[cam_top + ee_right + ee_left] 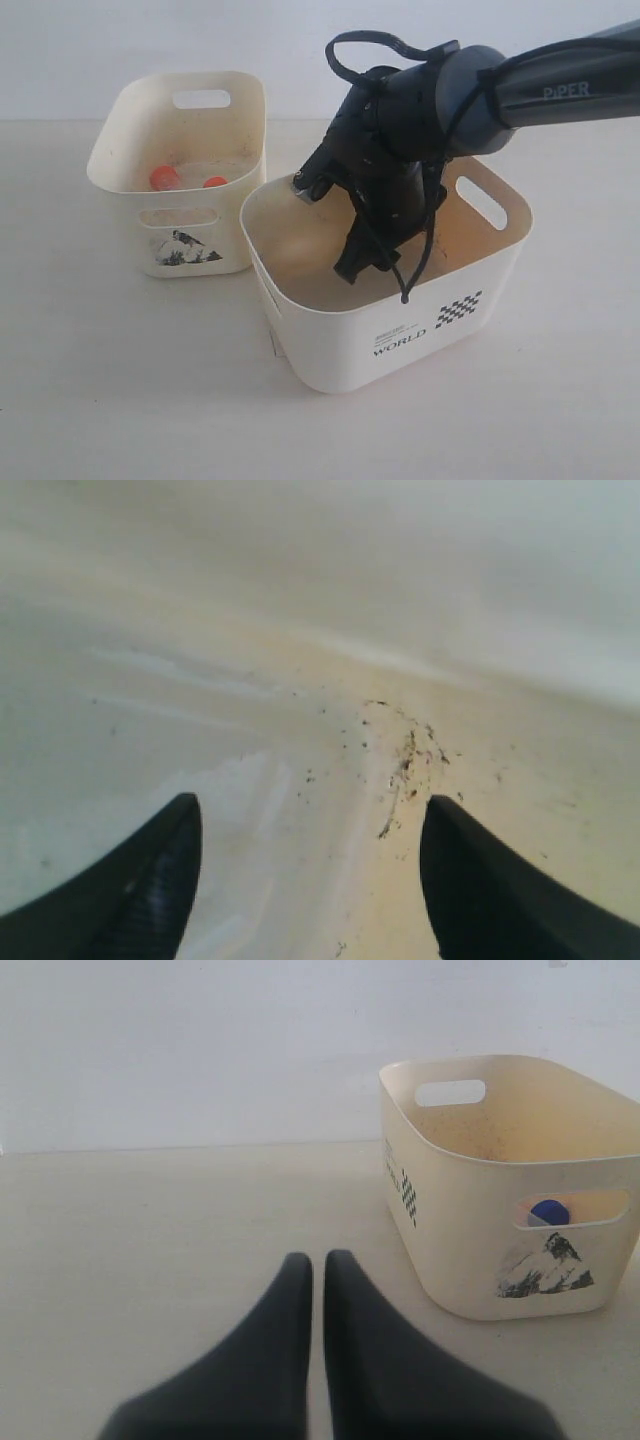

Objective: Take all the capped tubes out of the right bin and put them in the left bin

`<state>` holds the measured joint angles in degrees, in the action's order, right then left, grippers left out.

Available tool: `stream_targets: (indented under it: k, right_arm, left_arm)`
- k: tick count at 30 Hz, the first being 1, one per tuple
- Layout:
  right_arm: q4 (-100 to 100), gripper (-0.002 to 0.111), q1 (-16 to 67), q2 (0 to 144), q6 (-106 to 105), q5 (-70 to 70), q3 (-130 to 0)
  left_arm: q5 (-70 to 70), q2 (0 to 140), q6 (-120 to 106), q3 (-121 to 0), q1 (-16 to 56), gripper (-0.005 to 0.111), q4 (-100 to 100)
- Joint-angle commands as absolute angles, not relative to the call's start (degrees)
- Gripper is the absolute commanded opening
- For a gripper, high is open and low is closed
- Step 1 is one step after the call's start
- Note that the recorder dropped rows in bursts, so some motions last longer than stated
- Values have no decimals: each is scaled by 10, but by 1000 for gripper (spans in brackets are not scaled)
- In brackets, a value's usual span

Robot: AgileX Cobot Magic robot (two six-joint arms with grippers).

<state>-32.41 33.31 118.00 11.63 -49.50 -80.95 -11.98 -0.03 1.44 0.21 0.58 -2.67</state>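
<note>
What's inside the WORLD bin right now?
In the WORLD bin, only the open right gripper above bare, speckled floor; no tube shows. The arm hides part of the floor.

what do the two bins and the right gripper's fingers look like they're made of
The left bin looks like moulded cream plastic, satin: thin rounded walls, cut-out handle slots. The right bin looks the same, with smooth printed lettering; its floor is scuffed and speckled. The right gripper's fingers are dull black, perhaps hard plastic or rubber; the look leaves that open.
</note>
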Motion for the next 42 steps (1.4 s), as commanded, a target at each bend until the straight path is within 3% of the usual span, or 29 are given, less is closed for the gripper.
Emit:
stream_targets:
  k: [1, 8, 18, 42]
  right_arm:
    - [-325, 61, 331, 1173, 120, -488, -807]
    - [-213, 61, 331, 1173, 151, -516, -807]
    - [-208, 61, 331, 1173, 167, -460, -807]
    - [-209, 61, 331, 1173, 206, -525, -807]
  left_arm:
    - [-121, 0, 20, 0, 6, 4, -28]
    - [-120, 0, 20, 0, 6, 4, -28]
    - [-120, 0, 20, 0, 6, 4, -28]
    - [-120, 0, 20, 0, 6, 4, -28]
